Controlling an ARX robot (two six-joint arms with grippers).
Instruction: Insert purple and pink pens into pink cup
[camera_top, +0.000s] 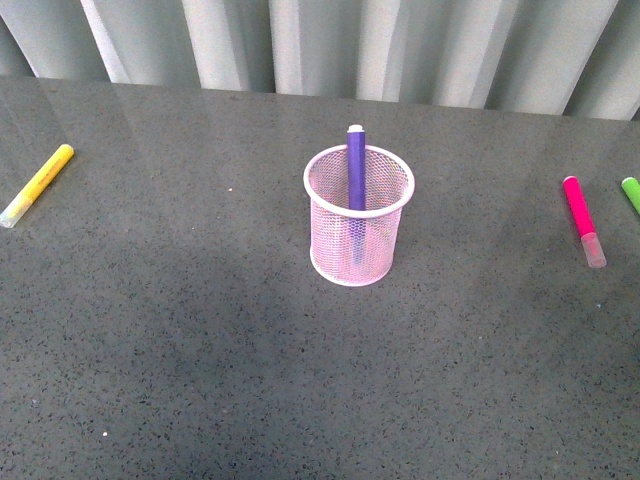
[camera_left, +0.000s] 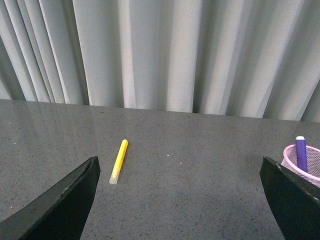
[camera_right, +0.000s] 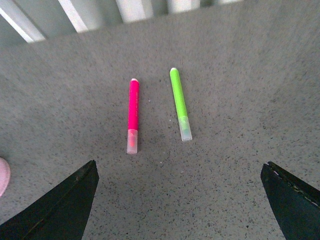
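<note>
The pink cup (camera_top: 358, 215) stands upright in the middle of the grey table. The purple pen (camera_top: 356, 170) stands inside it, its top above the rim; both show at the edge of the left wrist view, the cup (camera_left: 305, 162) and the pen (camera_left: 301, 152). The pink pen (camera_top: 582, 219) lies flat at the far right of the table, and in the right wrist view (camera_right: 133, 114) ahead of my right gripper (camera_right: 180, 200), which is open and empty. My left gripper (camera_left: 180, 200) is open and empty above bare table. Neither arm shows in the front view.
A yellow marker (camera_top: 37, 184) lies at the far left, also in the left wrist view (camera_left: 119, 161). A green marker (camera_right: 180, 103) lies beside the pink pen, at the right edge of the front view (camera_top: 631, 192). Pale curtains (camera_top: 320, 40) hang behind the table's far edge.
</note>
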